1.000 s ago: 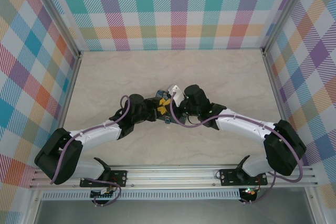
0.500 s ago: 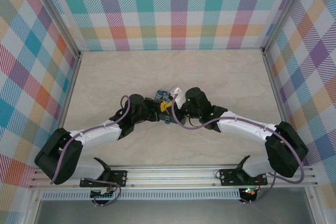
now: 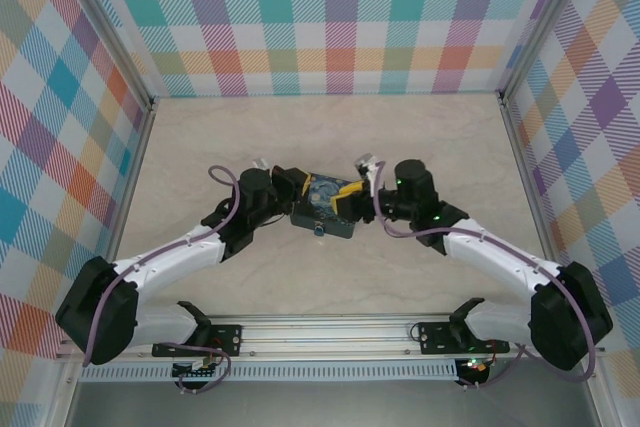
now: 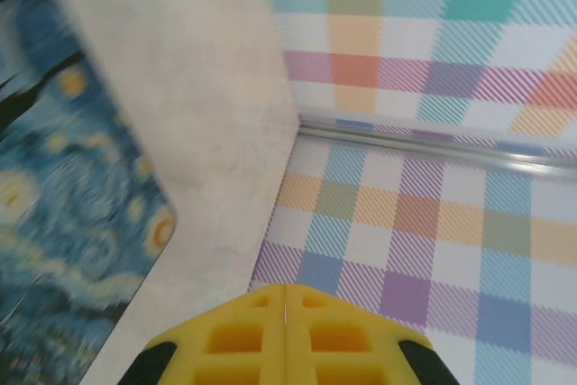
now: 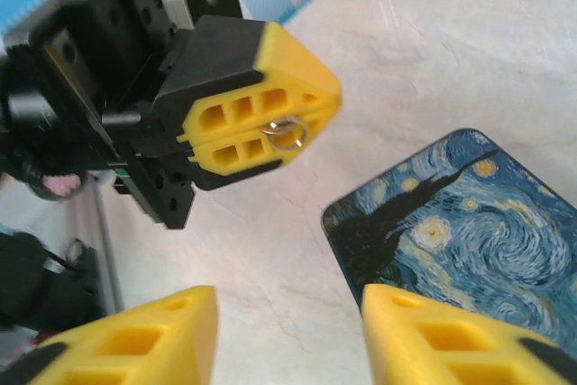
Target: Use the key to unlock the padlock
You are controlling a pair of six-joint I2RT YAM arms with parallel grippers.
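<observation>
2 arms have pulled apart since 0.5 s ago, uncovering the painted box they were crowded over. Left gripper now sits off the box's left end, fingers clenched on the key; only its small wire ring pokes out at the seam. Right gripper is off the box's right end, fingers released, nothing between them. Padlock is at the middle of the box's near edge, too small to tell if locked. Box lies flat on the table.
</observation>
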